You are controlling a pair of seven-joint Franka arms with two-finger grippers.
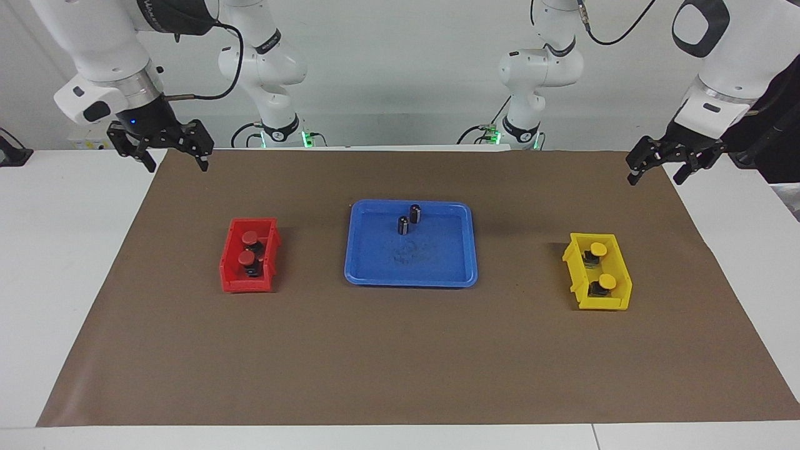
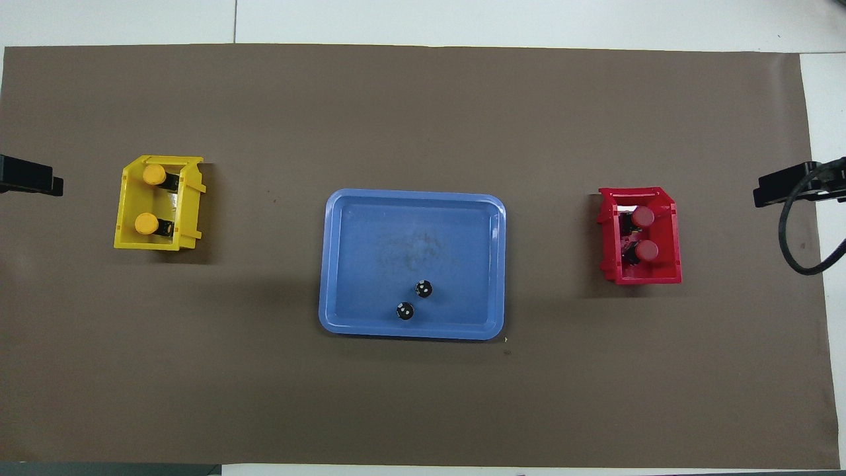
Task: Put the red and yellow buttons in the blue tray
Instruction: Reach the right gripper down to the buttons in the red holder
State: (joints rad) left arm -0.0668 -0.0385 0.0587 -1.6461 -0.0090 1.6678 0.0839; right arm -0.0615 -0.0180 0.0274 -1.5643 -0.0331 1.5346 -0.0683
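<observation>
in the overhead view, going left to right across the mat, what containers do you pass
yellow bin holding two yellow buttons → blue tray with two dark cylinders → red bin holding two red buttons

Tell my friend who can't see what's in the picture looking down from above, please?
A blue tray sits mid-table on a brown mat, with two dark cylinders standing in it. Two yellow buttons sit in a yellow bin toward the left arm's end; two red buttons sit in a red bin toward the right arm's end.
</observation>
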